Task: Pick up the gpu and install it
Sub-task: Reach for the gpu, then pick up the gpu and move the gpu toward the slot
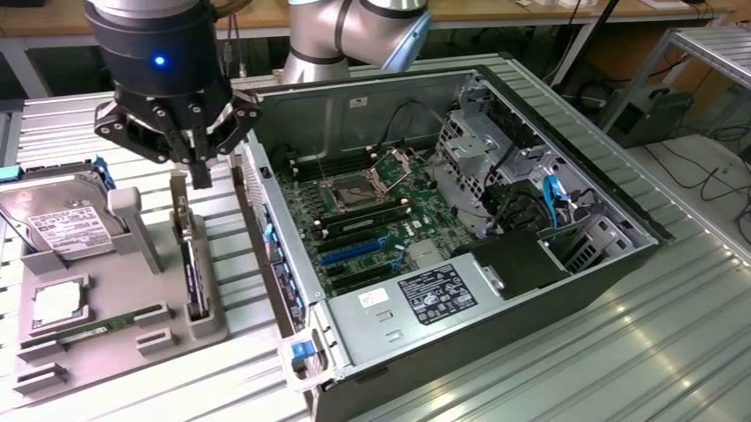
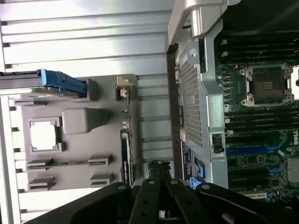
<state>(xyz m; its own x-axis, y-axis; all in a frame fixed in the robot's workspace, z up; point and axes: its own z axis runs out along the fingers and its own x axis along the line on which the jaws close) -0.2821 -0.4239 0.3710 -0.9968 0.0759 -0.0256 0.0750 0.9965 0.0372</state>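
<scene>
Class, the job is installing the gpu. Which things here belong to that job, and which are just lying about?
Belongs to the job: gpu, on edge in the grey holder; claw, shut, close to it; open computer case.
Lying about: hard drive; memory stick; processor chip.

Black, blue-lit robot claw (image 1: 200, 178) closed, pointing straight down.
Its dark fingers (image 2: 154, 170) are pressed together at the tips; above the claw, the silver-grey jointed arm (image 1: 346, 35) bends over.

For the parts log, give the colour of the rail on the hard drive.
The rail is blue, clearest in the wrist view.
</scene>
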